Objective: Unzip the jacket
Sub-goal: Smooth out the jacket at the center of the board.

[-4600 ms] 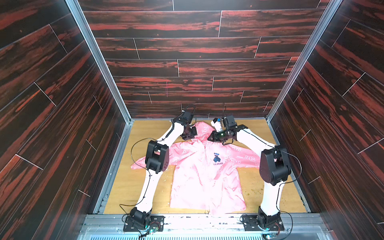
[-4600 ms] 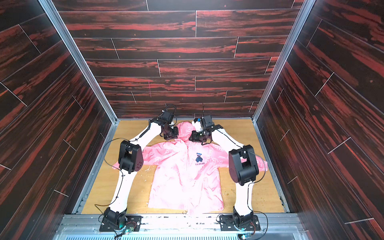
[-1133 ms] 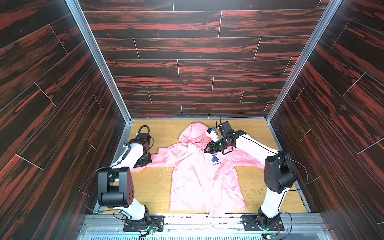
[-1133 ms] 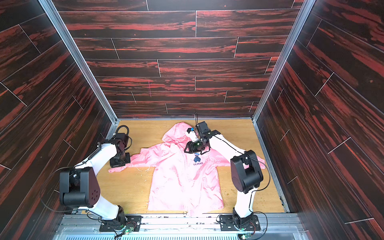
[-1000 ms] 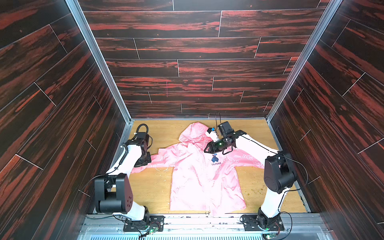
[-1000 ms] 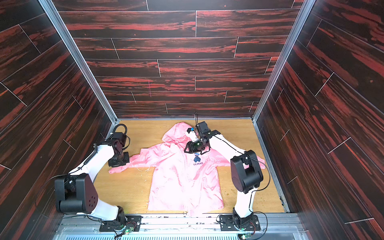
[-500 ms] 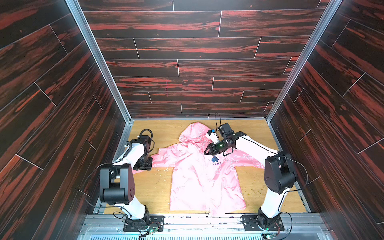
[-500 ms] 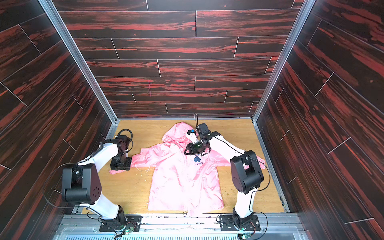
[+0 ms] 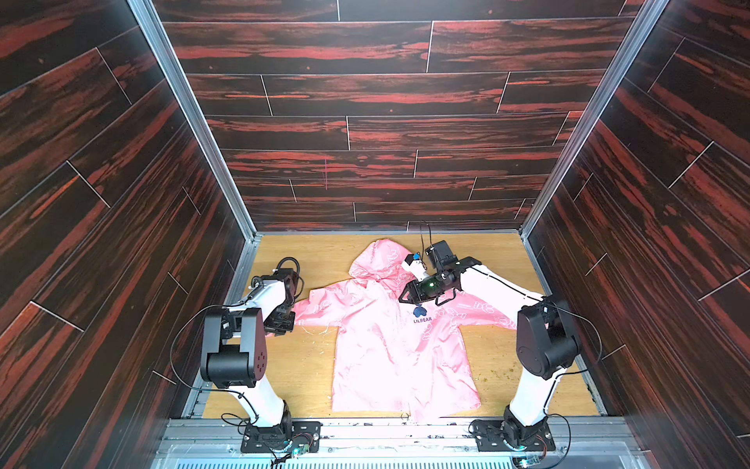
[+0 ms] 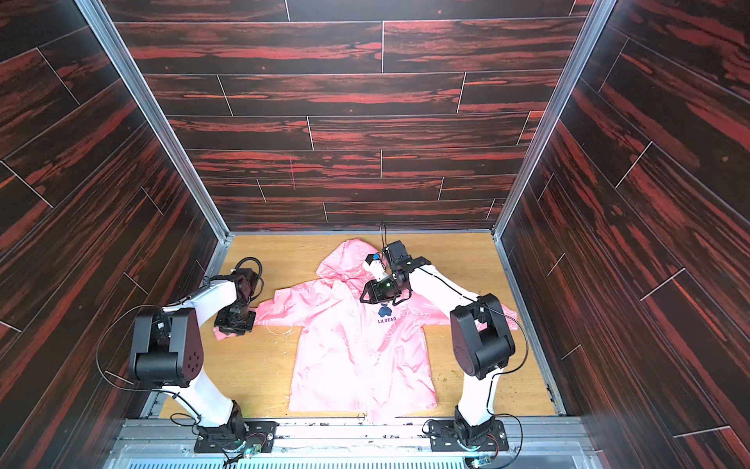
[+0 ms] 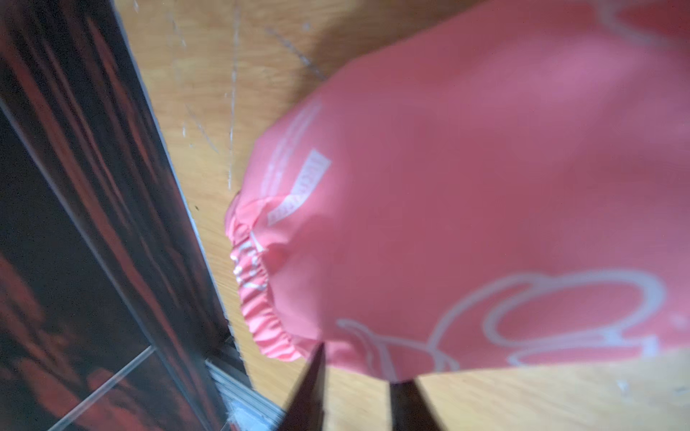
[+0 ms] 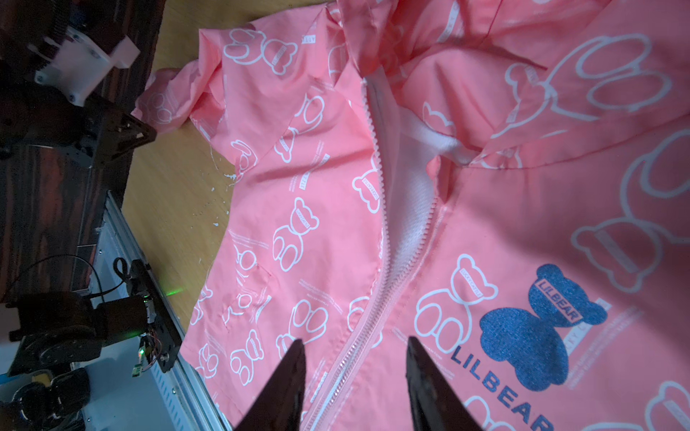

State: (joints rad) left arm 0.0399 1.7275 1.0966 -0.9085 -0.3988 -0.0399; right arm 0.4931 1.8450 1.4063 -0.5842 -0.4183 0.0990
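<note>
Right hand (image 12: 354,340) open astride zipper (image 12: 373,317), jacket (image 9: 397,357) hem at table (image 9: 292,365) front edge

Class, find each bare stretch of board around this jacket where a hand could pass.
Free: the board between the hood and left arm; either side of the jacket body, towards each arm's base. Crowded: the collar under the right gripper, and the cuff at the left gripper.

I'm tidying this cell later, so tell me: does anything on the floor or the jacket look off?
Yes. White flecks litter the wooden floor beside one sleeve of the jacket, and greenish specks lie near its other side. The jacket itself looks undamaged.
</note>
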